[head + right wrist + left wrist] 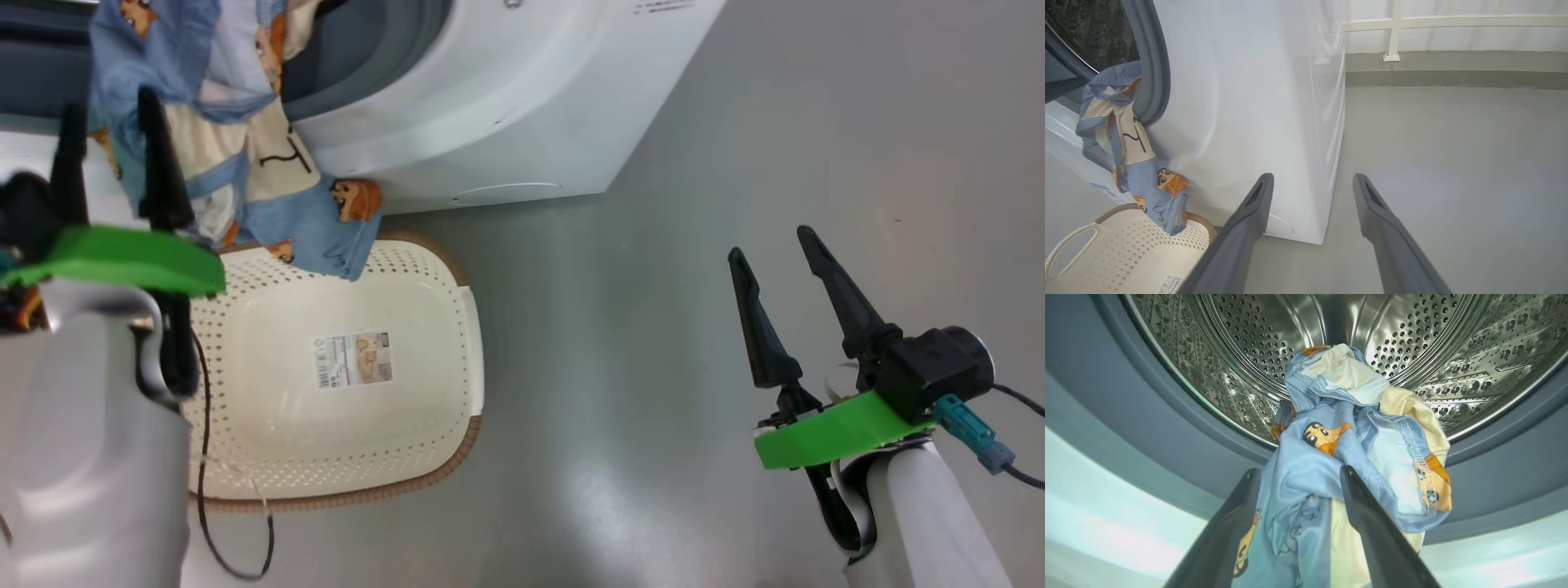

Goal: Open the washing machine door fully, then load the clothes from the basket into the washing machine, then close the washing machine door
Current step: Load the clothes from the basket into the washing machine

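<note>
Head view: one washing machine [490,98] stands at the top on a grey floor [653,327], its mouth open. One basket [408,457] sits on the floor just before the machine's front bottom edge, with one paper label [353,359] on its bottom. The clothes [269,163], one bundle, hang from the mouth's lower lip down the machine's front. Their low end, with one whole bear face on it, reaches the basket's far rim. The left gripper [110,106] is at the bundle's left side, its two fingers apart with nothing held between them. The right gripper [771,245] hangs over bare floor, well apart from the basket's right rim. Its two fingers are spread with nothing between them.

Left wrist view: the two fingers [1372,522] stand about as wide apart as the right gripper's. The bundle shows through the gap, beyond the fingers. It passes over the grey seal [1126,416] to the edge of the steel drum [1229,355]. Three printed bears show on it, along with cream cloth.

Right wrist view: the two spread fingers frame the machine's white side and the floor. The bundle hangs from the seal to the basket's rim. One basket handle [1069,245] shows, and one white railing [1392,36] stands beyond the floor.
</note>
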You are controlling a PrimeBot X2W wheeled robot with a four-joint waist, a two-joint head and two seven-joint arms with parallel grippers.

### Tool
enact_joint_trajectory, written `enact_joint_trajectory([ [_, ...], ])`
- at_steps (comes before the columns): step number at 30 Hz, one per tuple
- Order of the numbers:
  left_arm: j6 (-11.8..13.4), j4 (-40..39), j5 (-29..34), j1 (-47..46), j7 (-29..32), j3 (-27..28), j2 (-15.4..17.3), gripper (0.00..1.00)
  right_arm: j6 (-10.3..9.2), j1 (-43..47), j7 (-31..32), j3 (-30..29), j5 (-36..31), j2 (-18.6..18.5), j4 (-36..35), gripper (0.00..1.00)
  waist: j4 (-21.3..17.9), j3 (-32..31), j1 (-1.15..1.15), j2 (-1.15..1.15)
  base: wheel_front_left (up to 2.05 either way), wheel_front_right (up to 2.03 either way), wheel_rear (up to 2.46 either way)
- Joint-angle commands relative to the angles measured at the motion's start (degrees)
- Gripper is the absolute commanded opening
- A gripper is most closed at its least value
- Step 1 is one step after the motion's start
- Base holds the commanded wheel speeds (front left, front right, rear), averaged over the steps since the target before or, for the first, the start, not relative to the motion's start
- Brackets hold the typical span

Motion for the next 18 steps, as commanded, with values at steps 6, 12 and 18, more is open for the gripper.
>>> enact_joint_trajectory([
  [6, -0.83, -7.35, -0.31, 7.31, -0.46, 1.51, 0.71, 1.0, 0.09, -0.17, -0.27, 0.85, -1.14, 0.37, -1.22, 1.0, 1.48, -0.29, 0.0, 0.0, 0.0, 0.0, 0.0],
  [12, -0.91, -14.0, -0.74, 14.64, -0.26, 1.01, 0.14, 1.0, 0.09, 0.06, -0.27, 0.47, -1.28, 0.37, -1.28, 1.0, 1.96, -0.56, 0.0, 0.0, 0.0, 0.0, 0.0],
  [18, -0.3, -19.35, -1.44, 19.56, 0.96, 0.83, -0.04, 1.0, 0.09, 0.31, -0.27, 0.14, -1.34, 0.37, -1.41, 1.0, 2.2, -0.46, 0.0, 0.0, 0.0, 0.0, 0.0],
])
